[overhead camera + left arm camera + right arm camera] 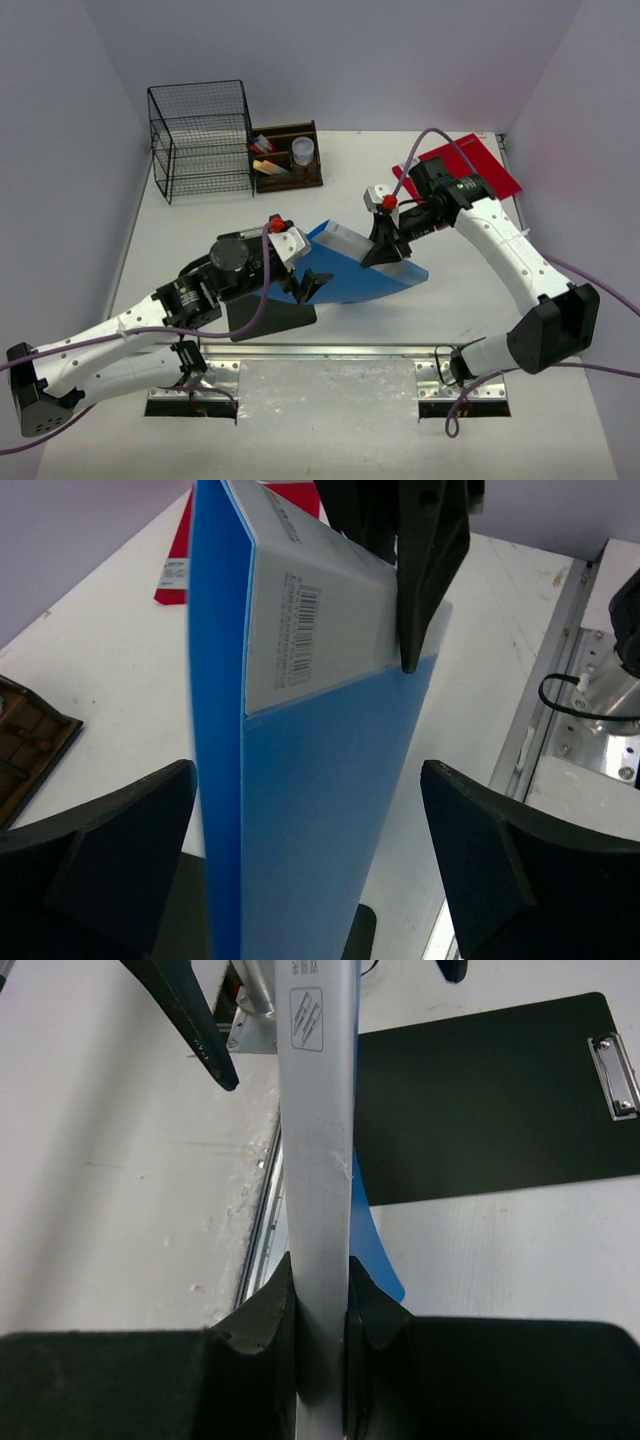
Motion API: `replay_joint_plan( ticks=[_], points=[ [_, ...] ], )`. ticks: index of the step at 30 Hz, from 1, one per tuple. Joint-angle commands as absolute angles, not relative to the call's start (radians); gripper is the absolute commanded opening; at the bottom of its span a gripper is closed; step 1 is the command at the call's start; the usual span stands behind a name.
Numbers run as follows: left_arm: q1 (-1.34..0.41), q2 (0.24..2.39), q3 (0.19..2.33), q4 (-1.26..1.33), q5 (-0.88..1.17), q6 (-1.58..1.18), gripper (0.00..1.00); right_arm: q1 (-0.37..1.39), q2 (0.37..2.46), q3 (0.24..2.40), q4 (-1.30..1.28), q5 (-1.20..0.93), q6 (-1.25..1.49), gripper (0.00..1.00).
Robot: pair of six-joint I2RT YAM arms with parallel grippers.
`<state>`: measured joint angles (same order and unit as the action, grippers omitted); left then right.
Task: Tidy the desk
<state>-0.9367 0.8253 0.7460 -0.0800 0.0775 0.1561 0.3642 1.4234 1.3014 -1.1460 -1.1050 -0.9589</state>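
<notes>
right claw (320, 1305) pinches blue folder (320, 830); left claw (308, 780) gapes around it, black clipboard (490, 1100) beside

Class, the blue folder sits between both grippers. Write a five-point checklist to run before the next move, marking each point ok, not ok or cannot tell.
1. Right gripper clamped on the blue folder: ok.
2. Left gripper open: ok.
3. Left fingers clear of the folder: cannot tell; it stands between them.
4. Folder's lower edge clear of the black clipboard: cannot tell.
5. Wire basket upright and empty: ok.
</notes>
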Motion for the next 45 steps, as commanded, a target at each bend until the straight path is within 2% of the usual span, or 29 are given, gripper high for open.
replay_joint_plan(
  ticks=[1, 5, 8, 10, 13, 14, 17, 19, 24, 27, 37, 40, 45],
  points=[
    [-0.935, 0.821, 0.830, 0.038, -0.105, 0.214, 0.98, 0.357, 1.380, 1.280, -1.049, -1.136, -0.711, 0.00],
    [-0.934, 0.811, 0.903, 0.080, -0.203, 0.295, 1.00, 0.307, 1.316, 1.175, -0.869, -1.214, -0.431, 0.00],
    [-0.934, 0.813, 0.971, 0.084, -0.267, 0.353, 1.00, 0.219, 1.270, 1.069, -0.614, -1.279, -0.065, 0.00],
    [-0.933, 0.816, 1.006, 0.067, -0.278, 0.419, 1.00, 0.152, 1.235, 0.977, -0.364, -1.305, 0.272, 0.00],
    [-0.933, 0.843, 1.079, 0.004, -0.306, 0.487, 1.00, 0.087, 1.188, 0.848, -0.004, -1.269, 0.807, 0.00],
    [-0.933, 0.854, 1.093, -0.043, -0.304, 0.498, 1.00, 0.073, 1.178, 0.814, 0.177, -1.245, 0.903, 0.00],
    [-0.933, 0.900, 1.151, -0.155, -0.277, 0.512, 1.00, 0.010, 1.151, 0.739, 0.335, -1.181, 1.150, 0.00],
    [-0.934, 0.919, 1.182, -0.191, -0.244, 0.511, 1.00, -0.056, 1.123, 0.686, 0.356, -1.096, 1.251, 0.00],
    [-0.997, 0.982, 1.220, -0.272, -0.182, 0.522, 1.00, -0.155, 1.097, 0.682, 0.093, -0.964, 1.351, 0.00],
    [-1.148, 1.005, 1.201, -0.338, -0.192, 0.582, 1.00, -0.197, 1.085, 0.649, 0.034, -0.926, 1.435, 0.00],
    [-1.429, 1.013, 1.096, -0.343, -0.172, 0.695, 0.97, -0.236, 1.084, 0.578, 0.058, -0.914, 1.651, 0.00],
    [-1.456, 1.045, 1.080, -0.335, -0.185, 0.692, 0.91, -0.236, 1.085, 0.566, 0.084, -0.910, 1.706, 0.00],
    [-1.454, 1.119, 1.099, -0.287, -0.296, 0.692, 0.88, -0.236, 1.061, 0.557, 0.084, -0.921, 1.738, 0.00]
  ],
)
